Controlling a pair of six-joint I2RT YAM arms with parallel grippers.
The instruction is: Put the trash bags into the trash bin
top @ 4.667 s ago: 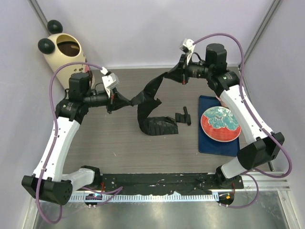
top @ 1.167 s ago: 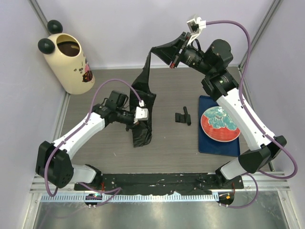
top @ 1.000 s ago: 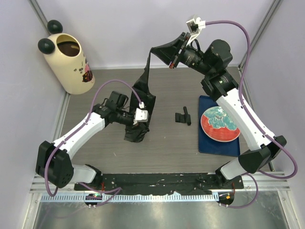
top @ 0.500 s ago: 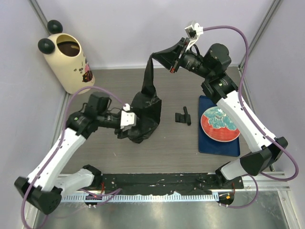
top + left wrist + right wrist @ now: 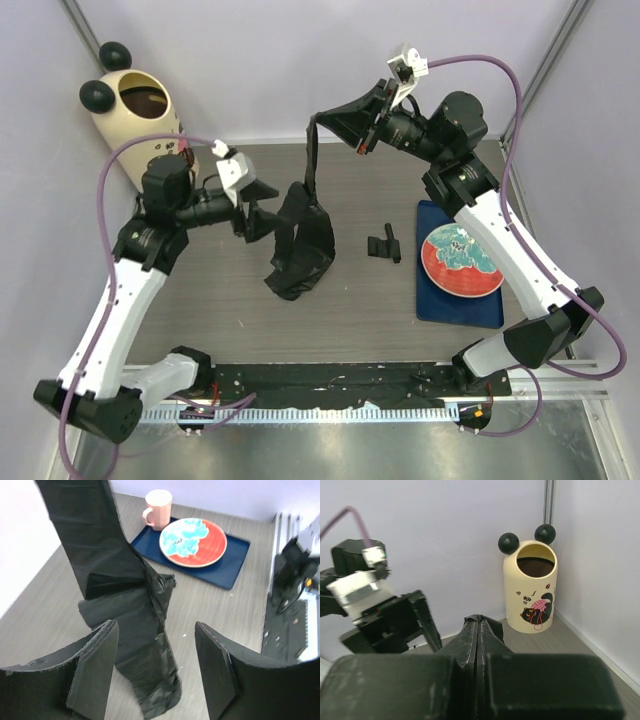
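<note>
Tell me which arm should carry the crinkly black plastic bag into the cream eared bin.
Right, probably: the right gripper is shut on the top of the black plastic bag; the left gripper stands open beside it, empty.

Red-and-blue plate [image 5: 462, 260] on navy tray [image 5: 450, 311], pink mug [image 5: 158, 509] at its corner, small black object [image 5: 384, 244]

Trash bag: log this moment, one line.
trash bag: hangs from right gripper, lower end clear of table | right gripper: shut on trash bag | left gripper: open, empty | trash bin: upright, bag outside
</note>
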